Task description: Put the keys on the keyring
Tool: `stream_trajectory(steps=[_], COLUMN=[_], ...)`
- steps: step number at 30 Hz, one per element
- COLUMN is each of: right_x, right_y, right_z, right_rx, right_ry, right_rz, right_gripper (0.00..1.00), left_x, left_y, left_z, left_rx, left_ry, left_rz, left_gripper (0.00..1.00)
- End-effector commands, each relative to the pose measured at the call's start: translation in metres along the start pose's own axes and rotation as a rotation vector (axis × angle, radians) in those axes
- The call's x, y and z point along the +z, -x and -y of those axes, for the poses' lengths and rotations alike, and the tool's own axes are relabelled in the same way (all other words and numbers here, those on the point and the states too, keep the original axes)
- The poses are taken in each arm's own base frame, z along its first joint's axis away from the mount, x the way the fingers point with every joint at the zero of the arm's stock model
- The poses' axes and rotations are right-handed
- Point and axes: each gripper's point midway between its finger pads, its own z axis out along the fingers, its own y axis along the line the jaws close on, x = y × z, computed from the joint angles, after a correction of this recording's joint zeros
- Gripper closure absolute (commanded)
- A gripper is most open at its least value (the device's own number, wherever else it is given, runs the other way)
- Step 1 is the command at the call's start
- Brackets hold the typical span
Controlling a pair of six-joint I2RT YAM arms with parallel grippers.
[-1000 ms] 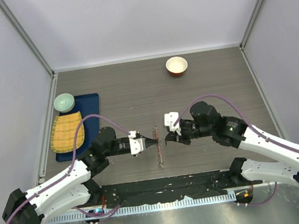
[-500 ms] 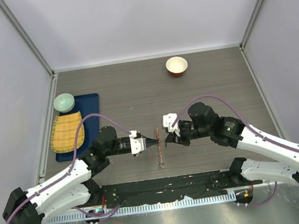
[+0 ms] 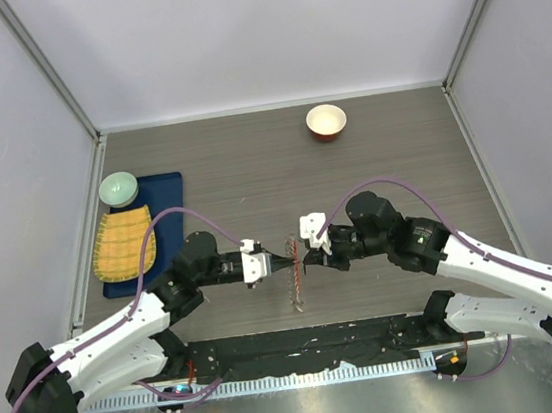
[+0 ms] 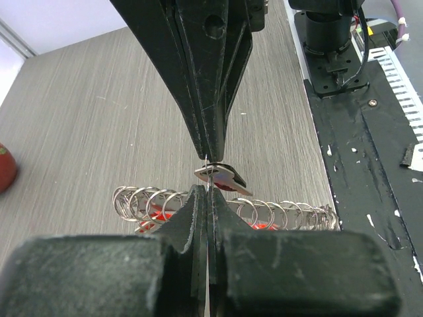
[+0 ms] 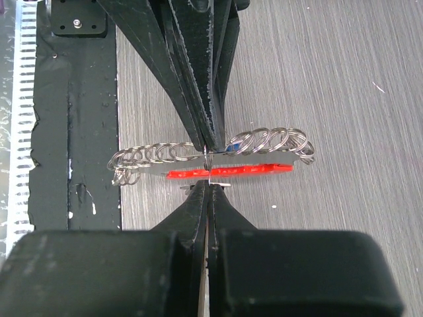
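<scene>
Your left gripper (image 3: 289, 261) and right gripper (image 3: 304, 259) are both sitting pinched tight, tips pointing at each other and nearly touching. A thin wire ring (image 4: 207, 173) is running between the two tips, with a small silvery key (image 4: 220, 177) hanging on it. Can't tell which gripper is actually clamping that wire.

Right under the tips, the keyring (image 5: 231, 171) is hanging well above the table (image 3: 401, 161). Its red bar is sitting alongside a long row of silvery loops (image 4: 149, 200), and a bit of blue (image 5: 232, 146) is peeking out among them. From above it's stretching away from you, crossing just beneath where the tips are meeting.

For room: the near end of the keyring is pointing toward the black strip (image 3: 313, 341) at the table's front edge. Bare wood grain is stretching away toward the back wall, and the red-rimmed bowl (image 3: 326, 121) is sitting well off near the back. The blue tray (image 3: 164, 195), with a green bowl (image 3: 118, 190) and a yellow mat (image 3: 123, 245) on it, is hugging the left edge, well apart from your left arm's tip.
</scene>
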Motion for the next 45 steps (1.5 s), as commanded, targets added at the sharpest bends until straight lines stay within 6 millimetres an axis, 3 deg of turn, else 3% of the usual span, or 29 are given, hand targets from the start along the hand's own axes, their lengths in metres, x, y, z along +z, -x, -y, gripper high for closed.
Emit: stream_trajectory(steps=[1,45], right_x=[-0.0021,-0.0003], right_y=[0.0125,0.0066], right_z=[0.0022,0.0002], right_rx=[-0.054,-0.076], right_ry=[-0.019,-0.038], right_rz=[0.045,0.02], right_gripper=[0.99,0.99], left_x=[0.0016,0.0035], left_y=[0.0356,0.0359], left_z=[-0.0131,-0.0138], left_rx=[0.05,0.026], left_ry=[0.022,0.02], left_rz=[0.088,0.091], left_gripper=[1.0,1.0])
